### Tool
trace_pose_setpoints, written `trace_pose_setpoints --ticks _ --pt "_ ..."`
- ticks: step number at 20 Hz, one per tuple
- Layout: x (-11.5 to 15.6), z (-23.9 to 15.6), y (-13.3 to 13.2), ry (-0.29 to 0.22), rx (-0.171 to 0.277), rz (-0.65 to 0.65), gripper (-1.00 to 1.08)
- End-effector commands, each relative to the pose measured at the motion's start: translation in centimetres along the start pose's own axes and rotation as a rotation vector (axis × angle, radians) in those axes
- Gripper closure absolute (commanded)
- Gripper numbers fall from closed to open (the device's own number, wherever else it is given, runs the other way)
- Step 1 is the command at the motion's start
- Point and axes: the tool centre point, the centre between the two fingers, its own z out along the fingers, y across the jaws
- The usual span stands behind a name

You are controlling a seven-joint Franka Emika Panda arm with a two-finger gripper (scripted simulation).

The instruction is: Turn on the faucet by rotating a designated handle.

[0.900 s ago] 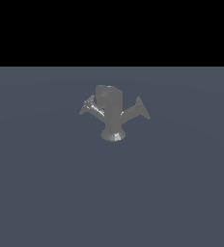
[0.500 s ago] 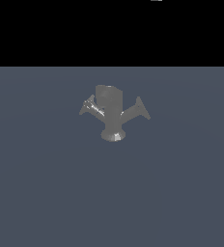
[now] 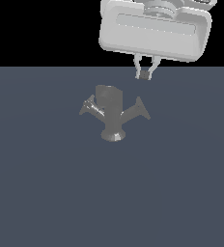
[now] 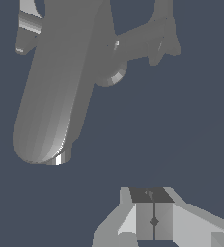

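Note:
A grey metal faucet (image 3: 112, 116) stands on a flared base on the dark floor. A handle sticks out to each side: one on the exterior view's left (image 3: 88, 107), one on the exterior view's right (image 3: 141, 109). My gripper (image 3: 145, 75) hangs above and slightly behind the right handle, apart from it, with its fingers together and nothing between them. In the wrist view the faucet's spout (image 4: 56, 96) and one handle (image 4: 155, 38) show beyond the shut fingertips (image 4: 153, 219).
The flat dark grey floor (image 3: 46, 193) stretches around the faucet. The gripper's large white hand body (image 3: 155, 31) fills the upper part of the exterior view.
The gripper, out of view earlier, has come down into the exterior view above the faucet's right handle. The faucet has not moved.

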Motion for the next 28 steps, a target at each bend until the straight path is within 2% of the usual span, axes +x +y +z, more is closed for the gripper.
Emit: trace_pose_setpoints --ticks 1,2,3,4,5,6,7,8,9,10,11,12,13,14,15,16,17,18,19,20,21,22,23,24,25,26,27,28 --pt "3.9 0.8 0.5 0.064 0.000 -0.007 0.75" --pt "4.9 2.0 0.1 0.069 -0.003 -0.029 0.77" --pt "4.7 4.3 1.0 0.053 0.011 -0.034 0.78" --pt "6.9 4.2 -1.2 0.082 0.012 -0.101 0.80" --pt "8.1 4.9 -0.6 0.105 0.025 -0.061 0.60" --pt "8.3 6.9 -1.8 0.093 0.035 -0.108 0.25" --pt "9.3 6.4 2.3 0.132 0.033 -0.016 -0.28" --pt "9.2 6.4 2.5 0.133 0.033 -0.013 -0.28" --pt "11.6 7.2 -0.9 0.155 0.046 -0.109 -0.22" --pt "11.6 7.1 -1.4 0.157 0.047 -0.120 -0.22" --pt "9.5 9.2 -3.2 0.107 0.078 -0.039 -0.02" --pt "9.7 10.1 -1.7 0.091 0.087 -0.015 -0.02" --pt "14.5 8.9 2.4 0.162 0.044 -0.072 0.18" --pt "13.5 7.3 0.6 0.194 0.024 -0.099 0.18" --pt "6.7 7.6 -5.4 0.099 0.056 -0.105 -0.61" --pt "8.2 13.4 -5.7 0.004 0.087 -0.111 -0.61" --pt "9.6 15.1 0.4 0.046 0.082 -0.021 -0.54" --pt "8.5 13.2 4.9 0.087 0.077 0.070 -0.54" --pt "12.6 10.4 2.6 0.122 0.100 -0.020 0.56" --pt "12.4 9.6 0.7 0.138 0.111 -0.060 0.56" --pt "20.5 7.9 -2.1 0.224 0.102 -0.110 0.78" --pt "19.7 4.0 -4.3 0.310 0.093 -0.160 0.78" --pt "16.5 8.3 -8.2 0.266 0.105 -0.230 0.71" --pt "17.3 8.0 -9.4 0.299 0.116 -0.252 0.84" --pt "18.4 7.3 -9.5 0.333 0.089 -0.302 0.77" --pt "19.9 6.5 -7.0 0.386 0.089 -0.261 0.79" --pt "21.0 6.7 -9.0 0.420 0.096 -0.296 0.87" --pt "21.7 7.1 -8.4 0.406 0.055 -0.281 0.25"
